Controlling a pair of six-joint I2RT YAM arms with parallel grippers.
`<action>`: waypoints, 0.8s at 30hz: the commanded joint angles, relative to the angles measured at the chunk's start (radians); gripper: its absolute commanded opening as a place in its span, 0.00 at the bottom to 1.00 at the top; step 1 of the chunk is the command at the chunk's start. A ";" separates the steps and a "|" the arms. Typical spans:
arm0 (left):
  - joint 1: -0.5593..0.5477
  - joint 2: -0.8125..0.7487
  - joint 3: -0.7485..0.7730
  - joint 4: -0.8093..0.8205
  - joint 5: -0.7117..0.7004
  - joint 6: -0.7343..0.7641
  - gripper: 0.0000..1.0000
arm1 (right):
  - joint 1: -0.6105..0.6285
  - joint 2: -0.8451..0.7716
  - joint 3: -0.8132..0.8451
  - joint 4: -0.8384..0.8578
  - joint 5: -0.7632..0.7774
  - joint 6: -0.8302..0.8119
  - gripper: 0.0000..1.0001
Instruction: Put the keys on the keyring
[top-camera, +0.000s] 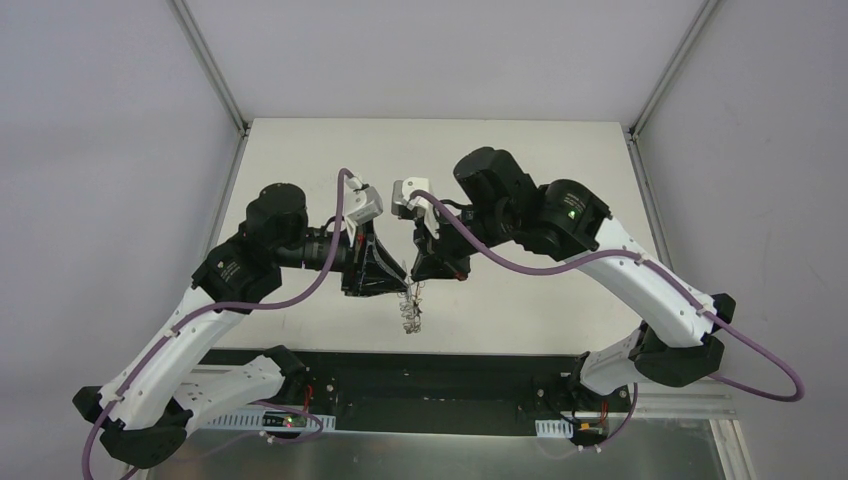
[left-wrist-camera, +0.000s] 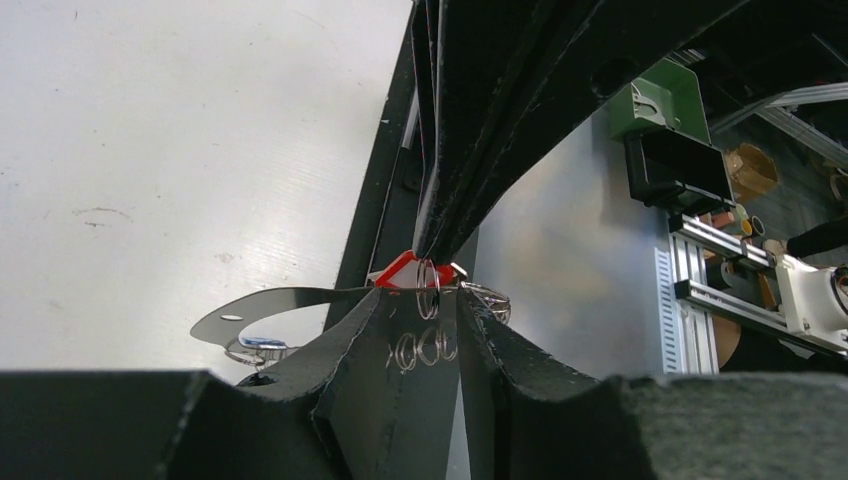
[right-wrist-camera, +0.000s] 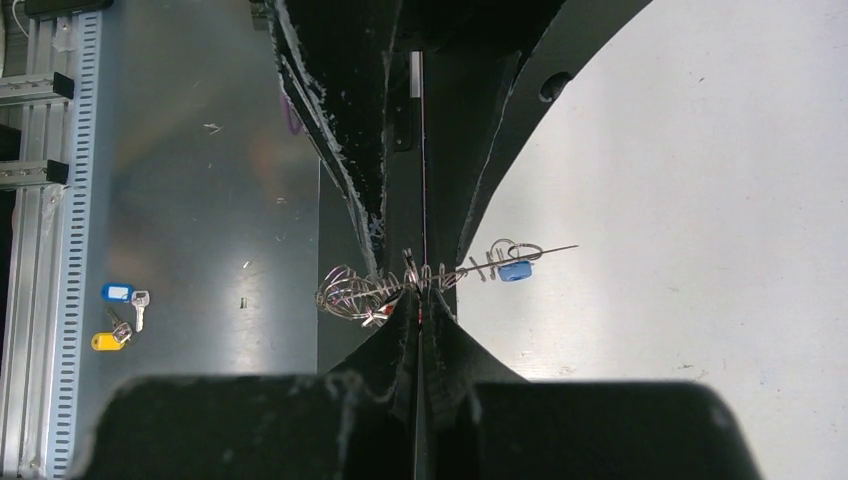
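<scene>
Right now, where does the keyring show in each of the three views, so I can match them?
Top external: keyring dangles just below centre, under the right gripper.
Left wrist: keyring at lower centre, inside the left gripper.
Right wrist: keyring at centre, strung sideways, a blue key at its right part.
Shared landmark: the right gripper pinching it.

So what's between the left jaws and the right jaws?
The keyring, pinched where both jaws meet, a bright blue key on it. The right wrist view shows it.
</scene>
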 joint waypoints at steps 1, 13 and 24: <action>0.007 0.007 0.016 0.008 0.032 0.029 0.27 | 0.009 0.004 0.062 0.035 -0.006 0.022 0.00; 0.007 0.005 0.018 0.013 0.039 0.058 0.00 | 0.020 0.032 0.092 0.002 -0.015 0.008 0.00; 0.006 -0.104 -0.067 0.158 -0.004 0.076 0.00 | 0.024 -0.056 -0.018 0.093 0.006 0.045 0.06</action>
